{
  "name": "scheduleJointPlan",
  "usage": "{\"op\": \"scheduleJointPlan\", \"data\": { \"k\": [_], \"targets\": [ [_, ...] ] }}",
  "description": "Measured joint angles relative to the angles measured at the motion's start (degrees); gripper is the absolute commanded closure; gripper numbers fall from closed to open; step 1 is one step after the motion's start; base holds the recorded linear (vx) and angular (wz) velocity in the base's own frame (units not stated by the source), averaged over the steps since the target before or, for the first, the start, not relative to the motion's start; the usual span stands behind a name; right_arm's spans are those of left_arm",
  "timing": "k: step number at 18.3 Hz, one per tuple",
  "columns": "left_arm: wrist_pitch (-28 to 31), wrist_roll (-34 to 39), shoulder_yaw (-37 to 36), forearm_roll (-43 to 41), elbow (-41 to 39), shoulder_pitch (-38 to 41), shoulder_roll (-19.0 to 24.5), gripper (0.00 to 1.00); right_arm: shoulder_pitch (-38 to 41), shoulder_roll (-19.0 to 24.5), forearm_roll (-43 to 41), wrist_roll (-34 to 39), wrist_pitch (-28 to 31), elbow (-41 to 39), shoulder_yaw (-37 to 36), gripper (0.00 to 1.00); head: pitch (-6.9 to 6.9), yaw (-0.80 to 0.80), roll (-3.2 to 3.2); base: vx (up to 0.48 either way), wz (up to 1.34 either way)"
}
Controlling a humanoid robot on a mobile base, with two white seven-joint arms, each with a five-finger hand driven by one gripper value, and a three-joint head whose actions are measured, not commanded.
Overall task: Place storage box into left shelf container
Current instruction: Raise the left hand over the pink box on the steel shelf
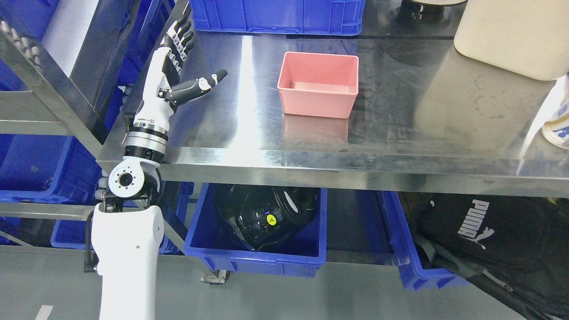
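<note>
White left forearm (126,249) rises at lower left. Blue bin (255,253) under desk holds black device with yellow sticker; neighbouring blue bin (411,262) holds black bag. Left hand (178,66) above desk's (400,129) left edge, fingers spread, holding nothing. Pink storage box (318,84) upright mid-desk, apparently empty, well apart from hand. Blue crate (275,15) behind it.
</note>
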Motion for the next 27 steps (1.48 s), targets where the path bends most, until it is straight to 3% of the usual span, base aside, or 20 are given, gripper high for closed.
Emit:
{"op": "scheduleJointPlan", "data": {
  "k": [10, 16, 21, 27],
  "targets": [
    [-0.18, -1.57, -1.23, -0.48, 0.9, -2.18, 0.0, 0.0, 0.01, 0.0, 0.0, 0.0, 0.0, 0.0, 0.0, 0.0, 0.0, 0.0, 0.0, 0.012, 0.02],
    [0.23, -17.57, -1.92, -9.5, 4.19, -10.41, 0.68, 0.0, 0.0, 0.0, 0.0, 0.0, 0.0, 0.0, 0.0, 0.0, 0.01, 0.0, 0.0, 0.0, 0.0],
    [1.45, -30.65, -6.49, -15.06, 8.15, -19.96, 0.85, 0.0, 0.01, 0.0, 0.0, 0.0, 0.0, 0.0, 0.0, 0.0, 0.01, 0.0, 0.0, 0.0, 0.0],
    [5.17, -35.02, -13.42, -18.82, 13.47, -26.14, 0.5, 0.0, 0.0, 0.0, 0.0, -0.01, 0.0, 0.0, 0.0, 0.0, 0.01, 0.0, 0.0, 0.0, 0.0]
  ]
}}
